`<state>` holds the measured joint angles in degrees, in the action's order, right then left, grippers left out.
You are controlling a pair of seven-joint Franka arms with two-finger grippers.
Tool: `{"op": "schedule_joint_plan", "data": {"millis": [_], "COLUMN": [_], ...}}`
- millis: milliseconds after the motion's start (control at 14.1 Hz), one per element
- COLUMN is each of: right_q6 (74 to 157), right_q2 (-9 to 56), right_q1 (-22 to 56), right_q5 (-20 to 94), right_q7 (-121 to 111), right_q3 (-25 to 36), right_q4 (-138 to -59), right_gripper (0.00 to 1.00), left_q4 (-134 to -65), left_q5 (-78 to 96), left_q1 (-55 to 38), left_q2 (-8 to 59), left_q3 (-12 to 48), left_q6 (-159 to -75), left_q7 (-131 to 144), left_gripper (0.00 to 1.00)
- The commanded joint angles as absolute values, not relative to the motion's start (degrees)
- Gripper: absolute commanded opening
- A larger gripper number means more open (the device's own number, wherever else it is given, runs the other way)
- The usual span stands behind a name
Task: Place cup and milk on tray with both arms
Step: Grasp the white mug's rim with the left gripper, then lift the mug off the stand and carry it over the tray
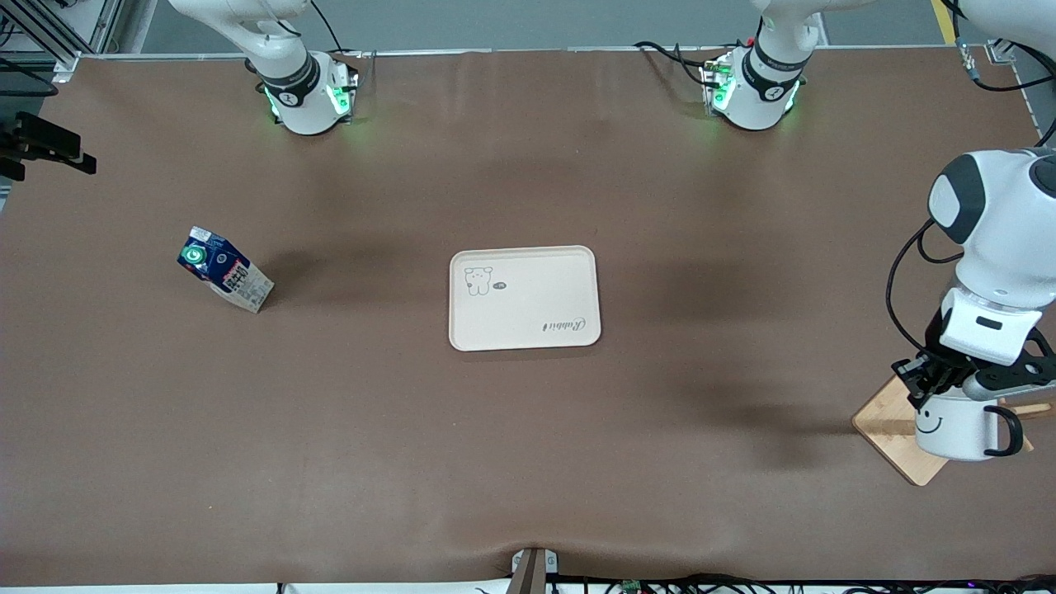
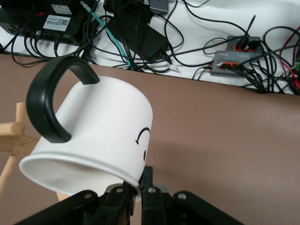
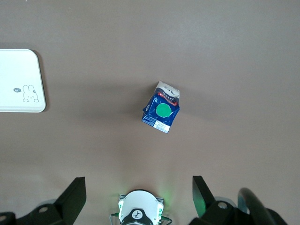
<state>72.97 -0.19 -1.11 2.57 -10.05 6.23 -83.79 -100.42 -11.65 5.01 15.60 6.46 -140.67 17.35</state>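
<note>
The cup [image 1: 953,425] is a white mug with a smiley face and a black handle. My left gripper [image 1: 928,384] is shut on its rim, one finger inside and one outside, and holds it over a wooden stand base at the left arm's end of the table. In the left wrist view the cup [image 2: 103,131] hangs tilted from the left gripper [image 2: 140,185]. The milk [image 1: 223,276] stands on the table toward the right arm's end. My right gripper [image 3: 139,197] is open and empty high over the table, with the milk [image 3: 161,112] below it. The tray [image 1: 528,289] lies empty mid-table and also shows in the right wrist view [image 3: 18,70].
The square wooden stand base [image 1: 891,429] lies under the cup, near the table's end. A wooden peg of the stand [image 2: 11,136] is beside the cup. Cables and boxes [image 2: 234,51] lie off the table's edge. My black right gripper juts in at the right arm's end.
</note>
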Motion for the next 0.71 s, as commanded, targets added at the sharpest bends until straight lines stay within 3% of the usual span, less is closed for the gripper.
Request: {"op": "schedule_joint_plan", "data": {"millis": [0, 213, 640], "right_q6": [72.6, 72.5, 72.5], "right_q2": [0.2, 0.1, 0.1], "right_q1": [-1.8, -1.9, -2.3], "right_q5": [2.0, 1.9, 1.9], "right_q7": [-9.7, -9.8, -9.8], "right_q3": [5.5, 5.6, 5.6], "right_q4": [-83.0, -82.6, -82.7], "right_gripper": [1.0, 1.0, 1.0], "left_q4": [-96.0, -94.4, -93.5], "left_q5": [-12.6, -11.6, -6.8], "left_q1": [2.4, -2.2, -12.5], "left_q2": [15.4, 16.0, 18.2], "left_q3": [6.7, 7.1, 7.6], "left_q6": [-132.1, -123.5, -114.8], "left_q7": [18.0, 23.1, 35.5], "left_gripper": [0.0, 0.0, 0.0]}}
